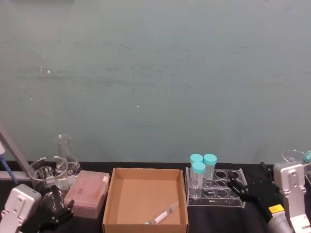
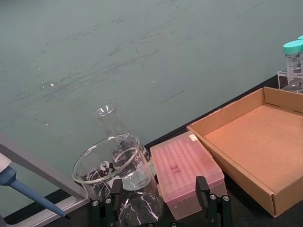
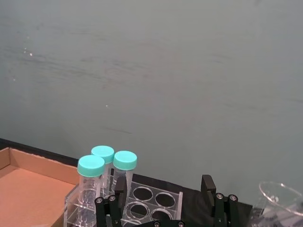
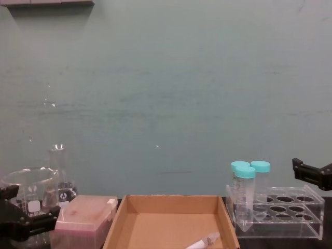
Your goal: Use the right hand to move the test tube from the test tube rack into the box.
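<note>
Brown cardboard box (image 1: pixel 111 201) at bottom centre of the head view holds the test tube (image 1: pixel 163 214), lying flat near its front right corner, teal cap toward the front. Clear rack (image 1: pixel 236 202) just right of the box holds three wide teal-capped tubes (image 1: pixel 198 175) upright at its left end; other holes bare. Right hand (image 1: pixel 241 191) at the rack's right end, fingers spread, gripping nothing. Left gripper (image 1: pixel 54 209) lower left, fingers apart, holding nothing, near the pink box (image 1: pixel 87 193), beaker (image 1: pixel 43 175) and flask (image 1: pixel 66 157).
</note>
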Controlling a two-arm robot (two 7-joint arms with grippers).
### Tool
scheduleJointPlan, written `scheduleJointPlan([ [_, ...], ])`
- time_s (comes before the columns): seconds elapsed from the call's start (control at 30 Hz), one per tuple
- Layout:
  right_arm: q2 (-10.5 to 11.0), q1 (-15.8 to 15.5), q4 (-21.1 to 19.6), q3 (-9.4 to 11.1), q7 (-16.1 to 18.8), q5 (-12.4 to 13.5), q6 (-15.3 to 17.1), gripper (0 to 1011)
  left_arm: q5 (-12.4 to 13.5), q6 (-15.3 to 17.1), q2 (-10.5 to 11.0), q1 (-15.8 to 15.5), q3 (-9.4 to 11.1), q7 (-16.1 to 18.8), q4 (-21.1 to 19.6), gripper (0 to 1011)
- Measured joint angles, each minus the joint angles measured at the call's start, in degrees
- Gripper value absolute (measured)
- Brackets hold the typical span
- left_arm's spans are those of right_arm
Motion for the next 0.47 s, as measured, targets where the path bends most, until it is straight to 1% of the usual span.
scheduleJointPlan([
  [0.2, -1.24, -0.54, 0.60, 1.61, 0.66, 1.02, 0.08, 1000, 0.00, 0.00, 0.00, 0.00, 0.00, 0.00, 0.00, 1000],
  [0.47, -1.22, -0.53, 0.62, 1.58, 0.68, 1.07, 0.09, 1000, -0.01, 0.00, 0.00, 0.00, 0.00, 0.00, 0.00, 1000],
])
